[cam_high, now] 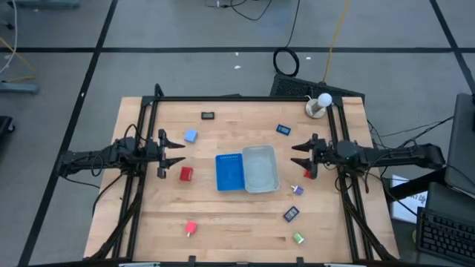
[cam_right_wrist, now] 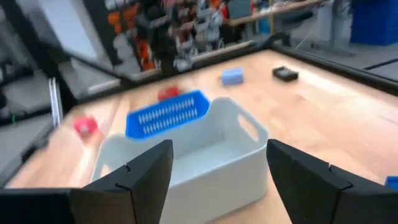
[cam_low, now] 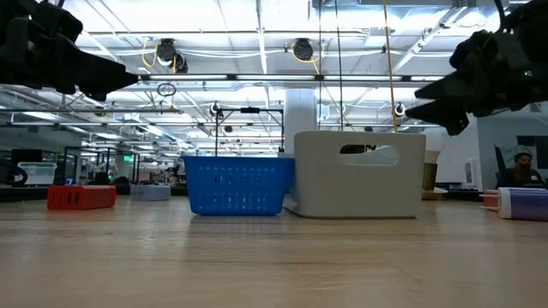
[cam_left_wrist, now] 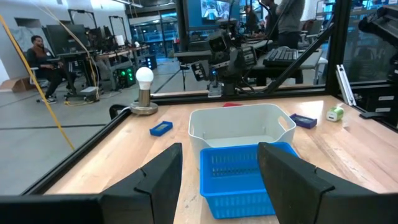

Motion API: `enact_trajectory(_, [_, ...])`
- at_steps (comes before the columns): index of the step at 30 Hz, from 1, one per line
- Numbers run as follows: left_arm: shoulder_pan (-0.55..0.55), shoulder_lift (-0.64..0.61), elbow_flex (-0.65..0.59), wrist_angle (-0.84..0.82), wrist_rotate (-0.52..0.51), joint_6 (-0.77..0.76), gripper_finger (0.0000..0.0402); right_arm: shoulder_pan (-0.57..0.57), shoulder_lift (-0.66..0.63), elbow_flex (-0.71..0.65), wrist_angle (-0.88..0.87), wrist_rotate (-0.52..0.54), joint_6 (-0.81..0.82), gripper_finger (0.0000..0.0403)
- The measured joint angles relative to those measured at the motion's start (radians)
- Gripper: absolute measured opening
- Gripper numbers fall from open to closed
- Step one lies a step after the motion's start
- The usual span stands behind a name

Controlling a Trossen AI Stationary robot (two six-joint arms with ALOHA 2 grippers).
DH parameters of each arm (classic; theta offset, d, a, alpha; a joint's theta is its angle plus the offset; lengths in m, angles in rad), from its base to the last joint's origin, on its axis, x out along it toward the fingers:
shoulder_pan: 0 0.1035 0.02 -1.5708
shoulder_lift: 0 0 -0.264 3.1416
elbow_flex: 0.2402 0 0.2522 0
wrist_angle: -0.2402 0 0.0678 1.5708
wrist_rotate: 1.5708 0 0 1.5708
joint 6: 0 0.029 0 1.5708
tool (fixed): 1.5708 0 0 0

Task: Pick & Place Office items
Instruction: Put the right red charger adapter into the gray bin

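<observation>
Office items are scattered small pieces on the table [cam_high: 223,215]: red block [cam_high: 185,173] left of centre, pale blue block [cam_high: 191,136] above it, red piece [cam_high: 191,228] lower left, green piece [cam_high: 297,238] lower right, dark blue flat [cam_high: 291,214] just above that, blue flat [cam_high: 283,130] upper right, black flat [cam_high: 208,116] at top. Blue ribbed tray [cam_high: 230,171] and clear tray [cam_high: 260,168] sit touching at centre. Left gripper [cam_high: 175,154] and right gripper [cam_high: 300,155] hang either side, both empty, fingers spread. Only the low view shows both raised off the table; the right wrist view shows the clear tray's inside bare.
</observation>
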Motion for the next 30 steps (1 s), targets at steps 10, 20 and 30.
enact_trajectory(10, [0.000, 0.000, 0.000, 0.000, 0.000, 0.001, 0.0212, 0.213, 0.287, 0.166, -0.015, 0.225, -0.131, 0.0254])
enact_trajectory(20, [0.000, 0.000, 0.000, 0.000, 0.000, 0.002, 0.0212, 0.388, 0.533, 0.426, -0.422, 0.414, 0.028, 0.0254])
enact_trajectory(30, [0.000, 0.000, 0.000, 0.000, 0.000, 0.002, 0.0212, 0.445, 0.563, 0.525, -0.906, 0.197, 0.595, 0.0254])
